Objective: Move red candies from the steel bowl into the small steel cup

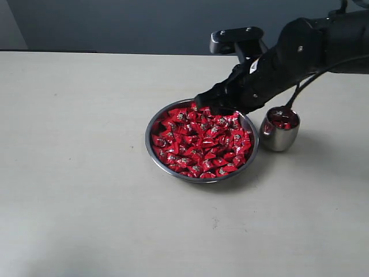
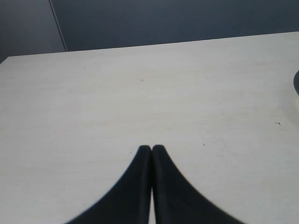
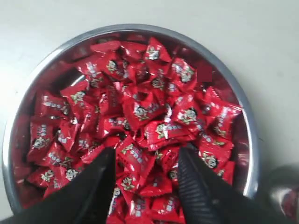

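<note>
The right jaws are standing partly open and empty, their fingers (image 3: 103,184) bracketing a few of the red candies (image 3: 140,116) lying straight ahead of them. Whether the tips are touching the wrappers is unclear. The candies are lying every which way, filling the steel bowl (image 3: 140,27). The right arm (image 1: 277,63) is reaching over its far rim. The small steel cup (image 1: 279,134), holding some candies, is sitting just beside the bowl on that arm's side. The left jaws are pressing shut on nothing above the bare surface (image 2: 140,93).
</note>
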Robot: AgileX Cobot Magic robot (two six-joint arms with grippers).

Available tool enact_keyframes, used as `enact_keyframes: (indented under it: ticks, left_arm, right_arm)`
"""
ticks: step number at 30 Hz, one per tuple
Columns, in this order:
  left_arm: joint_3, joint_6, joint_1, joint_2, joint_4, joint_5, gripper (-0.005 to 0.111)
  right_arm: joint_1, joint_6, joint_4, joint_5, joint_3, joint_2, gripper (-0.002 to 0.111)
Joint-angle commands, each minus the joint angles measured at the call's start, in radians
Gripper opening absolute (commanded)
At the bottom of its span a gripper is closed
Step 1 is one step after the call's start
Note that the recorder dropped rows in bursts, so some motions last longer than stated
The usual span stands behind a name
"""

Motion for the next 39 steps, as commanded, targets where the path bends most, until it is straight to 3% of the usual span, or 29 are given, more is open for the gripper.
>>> enact_keyframes:
  ticks: [1,16,19,22,39]
  left_arm:
    - [-0.008,-0.002,-0.008,-0.005,0.002,-0.005,0.000]
    - [-0.008,-0.002,-0.008,-0.005,0.002,-0.005,0.000]
    - [-0.008,-0.002,-0.008,-0.005,0.002,-0.005,0.000]
    - [-0.008,-0.002,-0.008,-0.005,0.002,-0.005,0.000]
    - [-0.008,-0.002,-0.008,-0.005,0.002,-0.005,0.000]
  right_arm:
    - [0.006,-0.046,0.046,0.054,-0.087,0.097,0.046]
    - [0.006,-0.053,0.080,0.069,-0.288,0.372,0.046]
    - [0.005,-0.053,0.055,0.076,-0.300,0.393,0.033]
    - [0.005,-0.022,-0.001,0.081,-0.300,0.393,0.000]
    - [0.005,0.058,-0.158,0.240,-0.267,0.090,0.000]
